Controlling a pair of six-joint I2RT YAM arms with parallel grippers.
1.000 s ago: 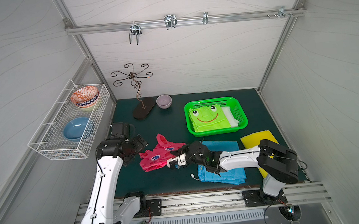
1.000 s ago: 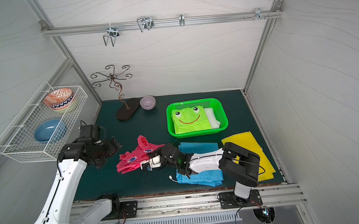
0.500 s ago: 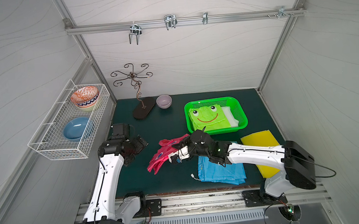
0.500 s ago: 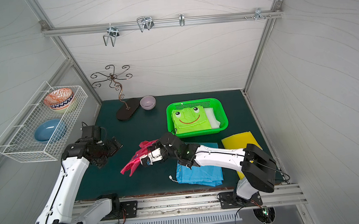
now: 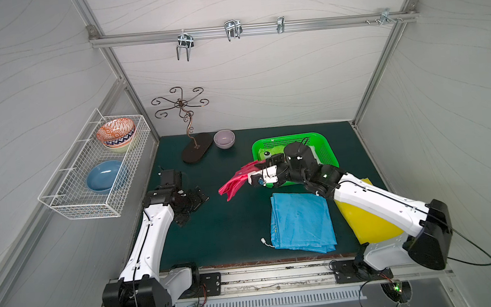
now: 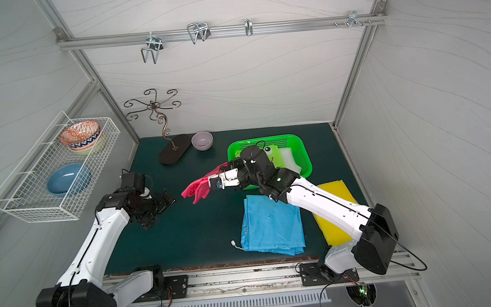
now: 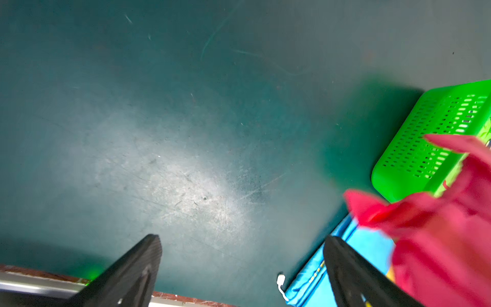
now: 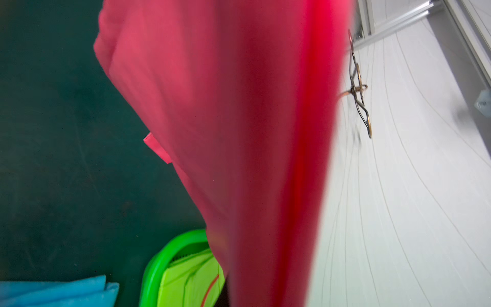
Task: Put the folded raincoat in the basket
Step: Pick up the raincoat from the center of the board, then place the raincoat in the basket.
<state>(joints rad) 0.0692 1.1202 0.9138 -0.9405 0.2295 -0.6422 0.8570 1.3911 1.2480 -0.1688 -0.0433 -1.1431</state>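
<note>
1. The right end effector (image 5: 251, 176) is clamped tight on one edge of the pink raincoat (image 5: 234, 185). The raincoat hangs clear of the counter (image 5: 229, 230) and droops toward the left arm's side.
2. The pink raincoat is just beside the near left corner of the green basket (image 5: 326, 151) and is not set down in it.
3. A green frog-faced raincoat (image 6: 272, 152) lies in the basket, partly hidden by the right arm.
4. The left end effector (image 5: 193, 208) is spread wide and empty over bare counter, apart from the pink raincoat.
5. A blue folded raincoat (image 5: 302, 221) and a yellow one (image 5: 364, 226) lie flat on the counter.
</note>
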